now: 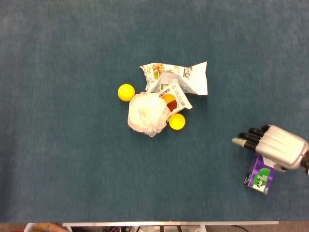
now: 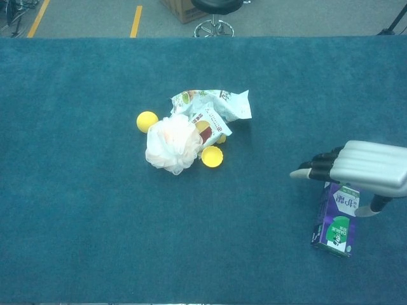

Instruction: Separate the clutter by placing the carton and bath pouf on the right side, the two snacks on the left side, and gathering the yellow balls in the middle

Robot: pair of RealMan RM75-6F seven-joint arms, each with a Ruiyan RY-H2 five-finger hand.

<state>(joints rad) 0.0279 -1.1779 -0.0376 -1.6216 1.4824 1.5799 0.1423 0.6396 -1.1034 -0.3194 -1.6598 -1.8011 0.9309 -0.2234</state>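
I am counting one purple carton [image 1: 259, 177] lying at the right of the table [image 1: 58, 159]. I am seeing one white bath pouf [image 1: 148, 113] in the central cluster. Two snack packets are lying there: a larger bag [image 1: 186, 78] and a smaller sachet [image 1: 175, 97]. I am counting two yellow balls in plain sight, one [image 1: 126, 92] left of the pouf and one [image 1: 176, 121] to its right. One hand [image 1: 275, 146] is showing.
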